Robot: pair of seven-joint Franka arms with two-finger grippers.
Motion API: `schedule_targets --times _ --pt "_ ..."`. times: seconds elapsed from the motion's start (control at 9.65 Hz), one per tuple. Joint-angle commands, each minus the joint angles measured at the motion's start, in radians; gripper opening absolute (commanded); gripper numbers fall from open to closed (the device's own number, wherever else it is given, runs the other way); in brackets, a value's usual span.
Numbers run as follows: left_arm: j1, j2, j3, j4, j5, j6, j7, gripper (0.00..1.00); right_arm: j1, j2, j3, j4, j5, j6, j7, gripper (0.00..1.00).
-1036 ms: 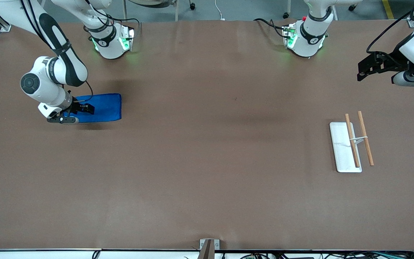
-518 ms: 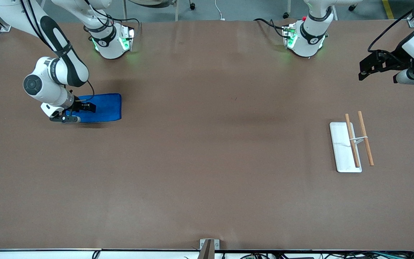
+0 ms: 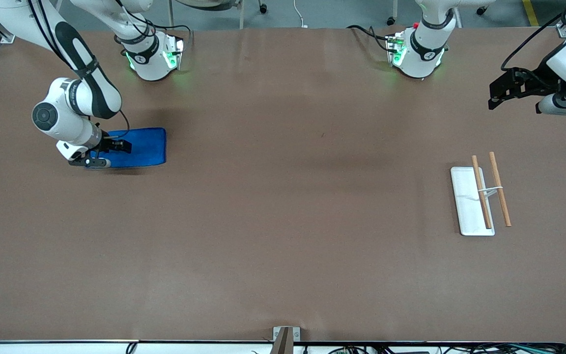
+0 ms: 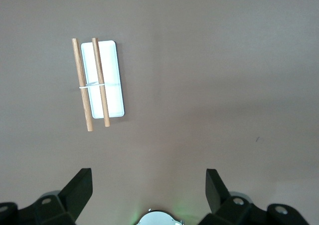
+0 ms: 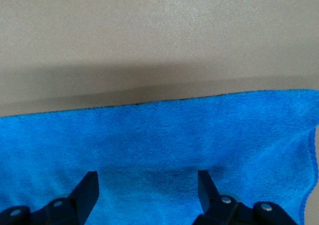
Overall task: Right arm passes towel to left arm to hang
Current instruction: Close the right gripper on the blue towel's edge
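On brown table (image 3: pixel 283 221): towel (image 3: pixel 140 147), white tray (image 3: pixel 467 206).

The left gripper (image 4: pixel 148 187) is seen with its black fingers (image 4: pixel 79 187) spread wide apart, nothing between them, high over the bare brown counter (image 4: pixel 219 70). A white tray (image 4: pixel 112 93) is seen lying on the counter, with two wooden rods (image 4: pixel 100 82) above it, joined by a thin white crosspiece.

Right gripper (image 3: pixel 122 146) low, jaws spread; left gripper (image 3: pixel 496 94) raised, spread.
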Motion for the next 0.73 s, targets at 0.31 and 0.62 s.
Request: schedule_targets --times 0.31,0.62 --pt "0.004 0.018 -0.006 -0.007 0.004 -0.002 -0.004 1.00 0.001 0.007 0.016 -0.019 0.030 0.002 -0.004 0.72" --pt "-0.003 0.032 -0.006 -0.007 0.004 0.002 -0.004 1.00 0.022 0.005 0.016 -0.017 0.030 -0.001 -0.004 0.13"
